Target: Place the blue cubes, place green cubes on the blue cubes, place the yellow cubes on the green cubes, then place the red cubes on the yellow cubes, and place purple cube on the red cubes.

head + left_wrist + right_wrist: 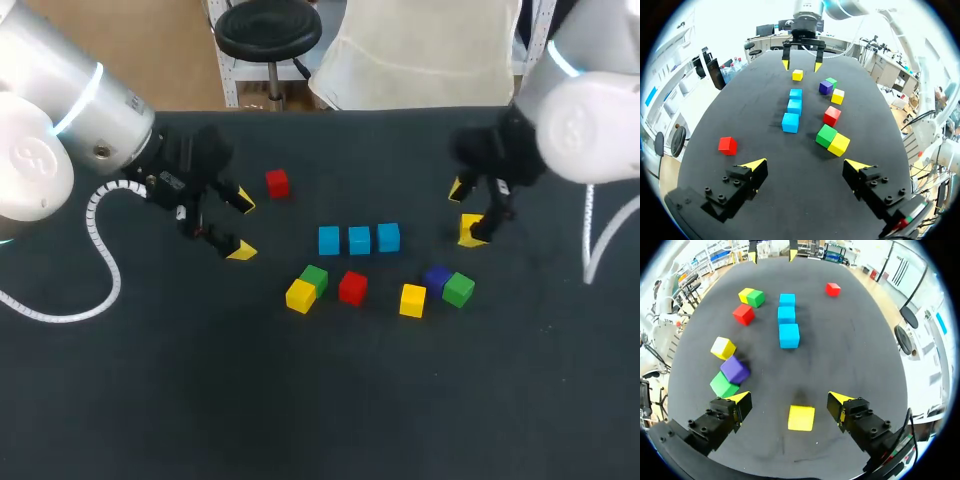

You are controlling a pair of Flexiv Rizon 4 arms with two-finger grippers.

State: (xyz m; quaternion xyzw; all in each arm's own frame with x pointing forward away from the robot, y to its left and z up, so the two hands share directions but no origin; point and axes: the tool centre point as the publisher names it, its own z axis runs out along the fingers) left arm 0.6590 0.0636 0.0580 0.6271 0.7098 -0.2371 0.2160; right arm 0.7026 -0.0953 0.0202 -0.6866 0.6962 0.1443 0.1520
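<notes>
lying in a row, three sky-blue cubes (359,240), both jaws wide and empty

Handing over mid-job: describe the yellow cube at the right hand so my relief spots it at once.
From the row of three blue cubes mid-table, look toward my right arm's side. The yellow cube lies between the right hand's open fingers, touching neither. The other two yellow cubes each sit beside another coloured cube; this one stands alone.
</notes>
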